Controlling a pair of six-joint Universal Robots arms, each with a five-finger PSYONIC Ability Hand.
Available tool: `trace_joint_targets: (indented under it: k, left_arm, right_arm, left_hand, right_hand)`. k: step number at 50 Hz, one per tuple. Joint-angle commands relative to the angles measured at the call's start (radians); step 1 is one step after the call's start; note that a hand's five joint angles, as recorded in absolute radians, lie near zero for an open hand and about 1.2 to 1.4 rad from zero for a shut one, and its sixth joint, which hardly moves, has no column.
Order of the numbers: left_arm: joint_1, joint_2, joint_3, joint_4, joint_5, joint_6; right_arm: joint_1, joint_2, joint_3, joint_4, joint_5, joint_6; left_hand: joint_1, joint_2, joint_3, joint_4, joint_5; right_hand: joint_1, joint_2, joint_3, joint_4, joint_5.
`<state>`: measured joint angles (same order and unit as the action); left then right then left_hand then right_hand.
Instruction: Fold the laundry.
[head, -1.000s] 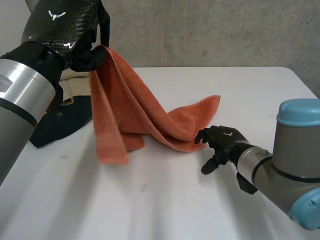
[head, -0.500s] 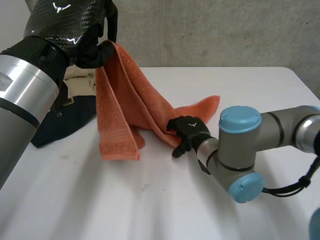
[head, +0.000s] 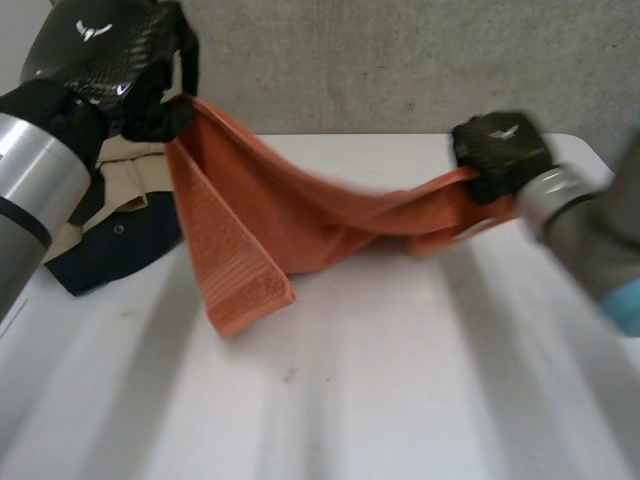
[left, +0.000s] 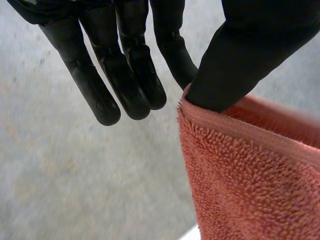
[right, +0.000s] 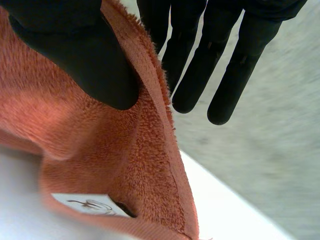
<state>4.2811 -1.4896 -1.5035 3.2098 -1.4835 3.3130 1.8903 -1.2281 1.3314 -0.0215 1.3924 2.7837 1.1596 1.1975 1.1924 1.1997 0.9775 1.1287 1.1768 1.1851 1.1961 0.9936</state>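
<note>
Orange towel (head: 260, 210) is held off the worktop (head: 400, 390) at two points and spans between both hands, sagging in the middle. Left hand (head: 110, 60) is raised at the near-left side and grips one upper end of the towel. In the left wrist view the thumb (left: 245, 55) presses the hemmed edge against a finger behind it, while the other fingers (left: 102, 95) stand straight and clear of the cloth. Right hand (head: 497, 145) is at the far-right side and grips the opposite end. In the right wrist view its thumb (right: 75, 55) is clamped on the pile near the hem, the fingers (right: 222, 80) extend straight beyond the edge, and a white label (right: 85, 204) shows on the cloth below the thumb. From the left hand a doubled length of towel hangs down to a lower corner near the worktop; whether it touches cannot be told. A beige garment (head: 140, 165) and a dark garment (head: 110, 250) lie on the worktop behind the left arm, just beside the hanging towel. A grey wall (head: 400, 60) stands behind the worktop.
</note>
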Motion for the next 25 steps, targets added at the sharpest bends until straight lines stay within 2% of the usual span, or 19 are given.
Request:
trace_joint_targets:
  k: [1, 6, 10, 16, 19, 20, 23, 25]
  left_arm:
    - [0.080, -0.021, -0.044, -0.108, 0.023, 0.036]
    - [0.077, -0.136, -0.095, -0.117, 0.061, 0.100]
    - [0.072, -0.262, -0.078, -0.099, 0.066, 0.193]
    - [0.065, -0.455, 0.144, 0.100, 0.057, 0.275]
    - [0.062, -0.506, 0.336, 0.202, 0.057, 0.287]
    - [0.060, -0.512, 0.380, 0.225, 0.058, 0.289]
    - [0.059, -0.517, 0.532, 0.343, 0.058, 0.280]
    - [0.062, -0.511, 0.584, 0.440, 0.051, 0.277]
  right_arm:
    - [-0.132, -0.177, -0.040, 0.291, -0.087, -0.268]
    - [-0.135, -0.215, -0.087, 0.419, -0.131, -0.283]
    - [-0.142, -0.159, -0.107, 0.419, -0.148, -0.297]
    - [-0.122, 0.024, -0.273, 0.318, -0.109, -0.273]
    - [-0.114, 0.102, -0.403, 0.198, -0.031, -0.219]
    - [-0.106, 0.134, -0.475, 0.087, 0.024, -0.170]
    - [-0.097, 0.148, -0.529, -0.076, 0.082, -0.103]
    - [-0.097, 0.138, -0.535, -0.260, 0.117, -0.049]
  left_hand:
    - [0.237, 0.199, 0.204, 0.197, 0.244]
    - [0.237, 0.199, 0.204, 0.197, 0.244]
    - [0.237, 0.199, 0.204, 0.197, 0.244]
    - [0.237, 0.199, 0.204, 0.197, 0.244]
    - [0.237, 0.199, 0.204, 0.197, 0.244]
    - [0.237, 0.199, 0.204, 0.197, 0.244]
    - [0.237, 0.199, 0.204, 0.197, 0.244]
    - [0.237, 0.199, 0.204, 0.197, 0.244]
  right_hand:
    - [0.268, 0.219, 0.211, 0.200, 0.228]
    - [0.268, 0.219, 0.211, 0.200, 0.228]
    - [0.268, 0.219, 0.211, 0.200, 0.228]
    - [0.268, 0.219, 0.211, 0.200, 0.228]
    - [0.268, 0.219, 0.211, 0.200, 0.228]
    - [0.268, 0.219, 0.211, 0.200, 0.228]
    - [0.268, 0.219, 0.211, 0.200, 0.228]
    - [0.268, 0.219, 0.211, 0.200, 0.228]
